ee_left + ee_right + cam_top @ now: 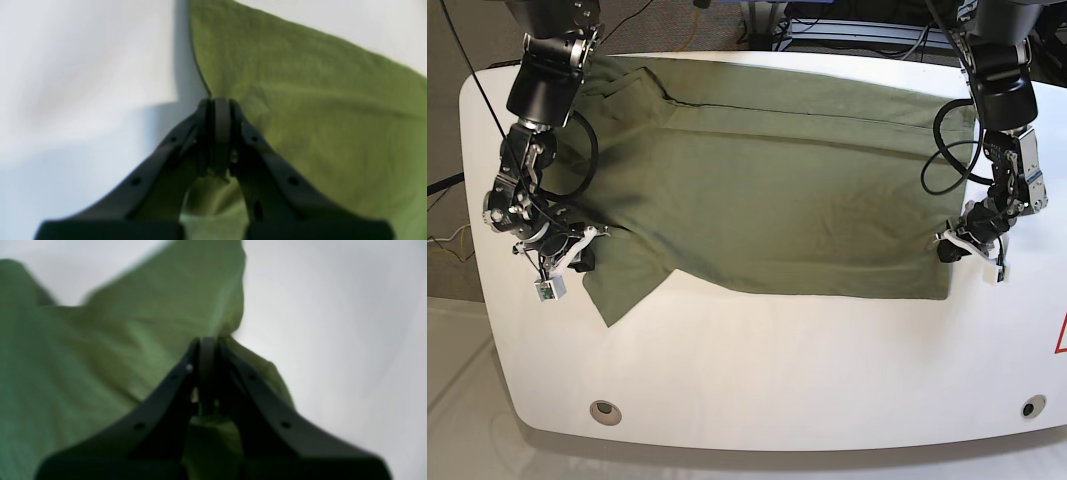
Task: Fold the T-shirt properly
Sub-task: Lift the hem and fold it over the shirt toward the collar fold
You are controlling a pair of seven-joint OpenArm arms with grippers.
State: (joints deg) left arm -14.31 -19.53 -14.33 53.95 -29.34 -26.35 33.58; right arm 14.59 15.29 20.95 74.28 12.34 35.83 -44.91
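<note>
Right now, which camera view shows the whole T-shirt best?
The base view: the T-shirt lies spread across the white table, with most of its edges visible. Each wrist view shows only a blurred green patch of cloth beside its shut gripper.

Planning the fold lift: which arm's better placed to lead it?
Neither clearly: left gripper and right gripper are both shut on T-shirt edges at opposite ends. The right's cloth is bunched, so I'd lead left.

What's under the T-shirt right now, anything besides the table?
Only the white table shows around the T-shirt. The cloth covers whatever lies beneath it, so nothing under it can be confirmed. Both grippers pinch its edges.
</note>
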